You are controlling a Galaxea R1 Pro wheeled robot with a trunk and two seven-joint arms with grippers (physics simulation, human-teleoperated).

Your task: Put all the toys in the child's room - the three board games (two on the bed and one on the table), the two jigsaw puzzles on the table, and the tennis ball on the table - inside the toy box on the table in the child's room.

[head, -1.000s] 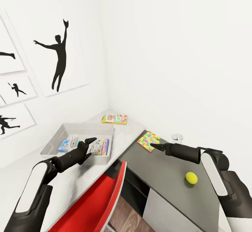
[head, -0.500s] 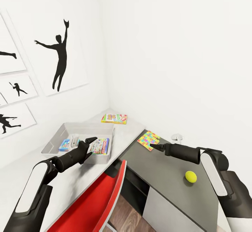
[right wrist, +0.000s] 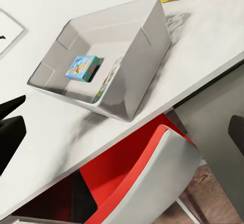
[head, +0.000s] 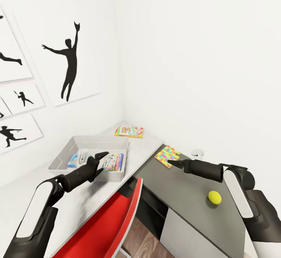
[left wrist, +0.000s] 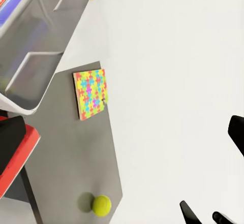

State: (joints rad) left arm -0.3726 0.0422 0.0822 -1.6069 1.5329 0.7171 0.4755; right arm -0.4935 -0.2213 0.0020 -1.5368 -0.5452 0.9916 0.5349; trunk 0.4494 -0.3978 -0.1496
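Right gripper (head: 171,162), state impossible to tell, hovers well short of the jigsaw puzzle; next comes a turn to the left, leaving it on the table.

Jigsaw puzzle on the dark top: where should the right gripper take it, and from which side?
Grip the jigsaw puzzle by its thin edge nearest the right gripper. It lies flat on the table, so coming straight down probably finds little to pinch; come in low from the gripper's side, one finger sliding under that edge.
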